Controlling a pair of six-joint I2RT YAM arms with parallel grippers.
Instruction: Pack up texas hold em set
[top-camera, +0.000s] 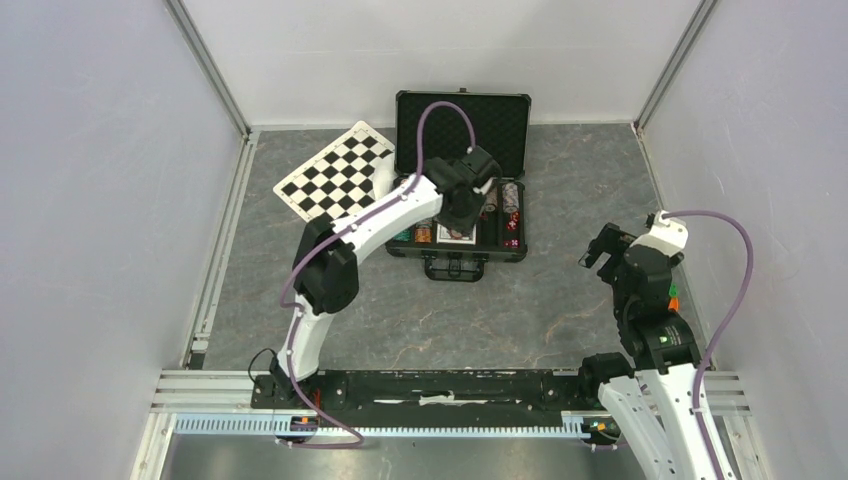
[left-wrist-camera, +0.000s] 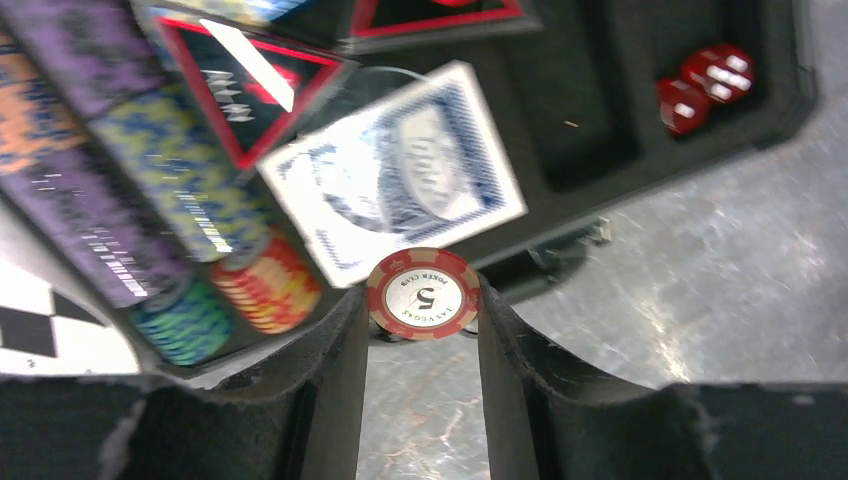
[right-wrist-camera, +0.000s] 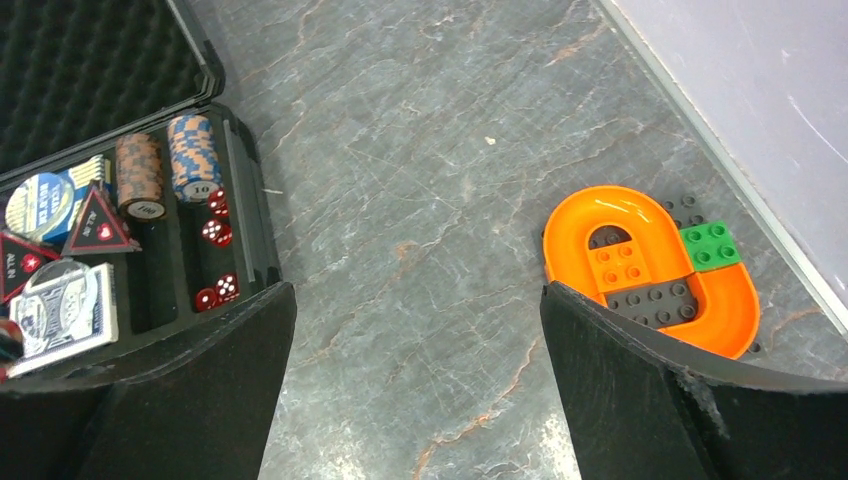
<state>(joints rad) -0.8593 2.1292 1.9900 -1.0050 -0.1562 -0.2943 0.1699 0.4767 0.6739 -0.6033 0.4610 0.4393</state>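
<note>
The black briefcase-style case (top-camera: 462, 120) lies open at twelve o'clock on the grey, marble-veined table (top-camera: 480, 320). Its lid, lined with dimpled egg-crate foam, stands up toward the back wall, and the handle faces the arms. The foam tray below it holds ridged stacks of striped poker chips (right-wrist-camera: 140, 175) lying in troughs. With them are a glossy blue-backed card deck (left-wrist-camera: 395, 185) with a white border and a black triangular plaque with a red edge (left-wrist-camera: 245, 85). Small red dice (left-wrist-camera: 718, 72) with white pips sit at the tray's five o'clock corner.

The left gripper (left-wrist-camera: 422, 310) hangs over the tray's near rim. Its two matte black fingers (left-wrist-camera: 330, 390) are pinched on a single red-and-white round poker chip (left-wrist-camera: 422, 293). The chip is held roughly flat by its edges, with a "5" on its pale centre. From above, the left arm hides much of the tray's middle.

A flat black-and-white checkered board (top-camera: 335, 172) lies at eleven o'clock, its corner just beside the case.

The right gripper (right-wrist-camera: 415, 300) hovers at four o'clock, well apart from the case. Its jaws are spread wide above bare tabletop with nothing between them. Near the right wall at three o'clock rests an orange oval plastic ring (right-wrist-camera: 650, 265), smooth and glossy. It sits on dark studded bricks, with a green studded brick (right-wrist-camera: 710, 245) touching it.
</note>
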